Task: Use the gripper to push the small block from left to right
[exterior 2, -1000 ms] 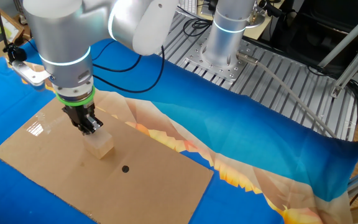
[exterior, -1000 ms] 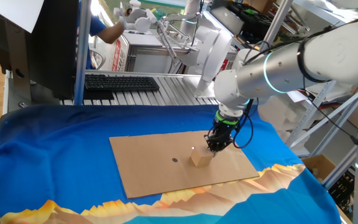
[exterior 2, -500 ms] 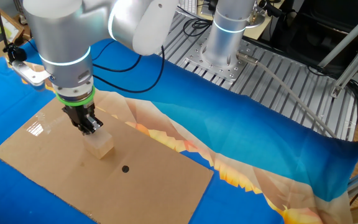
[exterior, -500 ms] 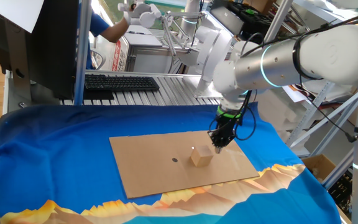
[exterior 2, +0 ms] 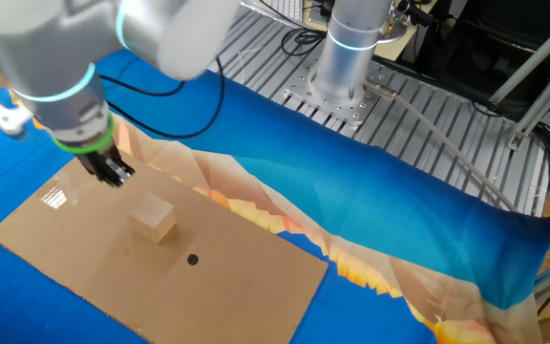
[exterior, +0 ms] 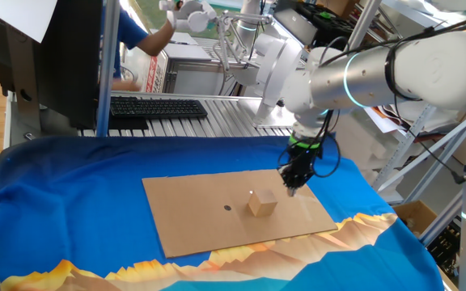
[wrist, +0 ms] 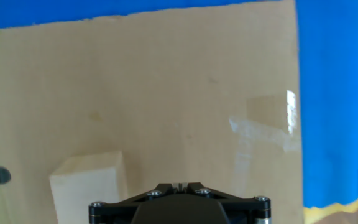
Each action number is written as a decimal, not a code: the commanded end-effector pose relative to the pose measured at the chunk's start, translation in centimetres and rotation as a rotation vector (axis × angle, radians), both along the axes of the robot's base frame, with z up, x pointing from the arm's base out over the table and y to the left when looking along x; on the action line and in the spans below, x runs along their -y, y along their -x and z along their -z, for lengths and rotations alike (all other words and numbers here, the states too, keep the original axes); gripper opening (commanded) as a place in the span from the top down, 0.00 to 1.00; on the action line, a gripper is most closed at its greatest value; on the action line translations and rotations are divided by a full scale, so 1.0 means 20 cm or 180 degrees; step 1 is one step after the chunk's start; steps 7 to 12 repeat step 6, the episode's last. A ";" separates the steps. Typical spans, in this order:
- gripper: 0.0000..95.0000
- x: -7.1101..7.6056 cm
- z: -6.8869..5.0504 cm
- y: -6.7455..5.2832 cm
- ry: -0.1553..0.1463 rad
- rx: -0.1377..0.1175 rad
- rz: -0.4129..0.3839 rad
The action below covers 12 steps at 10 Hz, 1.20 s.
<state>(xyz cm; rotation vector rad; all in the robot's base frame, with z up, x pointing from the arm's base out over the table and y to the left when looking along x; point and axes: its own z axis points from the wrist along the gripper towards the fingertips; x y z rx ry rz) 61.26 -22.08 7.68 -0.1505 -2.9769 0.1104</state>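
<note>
— While the arm hangs over the table, where is the small block (exterior: 261, 204)?

— It sits on the cardboard sheet (exterior: 192, 218), near the sheet's middle; a small dark dot (exterior: 227, 208) lies on the cardboard just beside it; in the hand view the block (wrist: 89, 186) shows at lower left, the dot (wrist: 0, 175) at the far left edge.

— And the gripper (exterior: 292, 179)?

— Raised above the cardboard and apart from the block; in the other fixed view it (exterior 2: 113, 172) hovers up and to the left of the cube (exterior 2: 154, 218); the fingers look pressed together, holding nothing.

— Underneath?

— A blue cloth (exterior 2: 370, 210) covers the table.
</note>
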 end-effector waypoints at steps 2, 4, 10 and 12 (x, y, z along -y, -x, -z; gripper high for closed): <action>1.00 0.06 -0.04 0.04 0.0032 0.0020 0.0059; 1.00 0.11 -0.07 0.07 0.0028 -0.0014 0.0090; 1.00 0.17 -0.08 0.10 0.0017 -0.0032 0.0078; 1.00 0.17 -0.08 0.10 0.0017 -0.0032 0.0078</action>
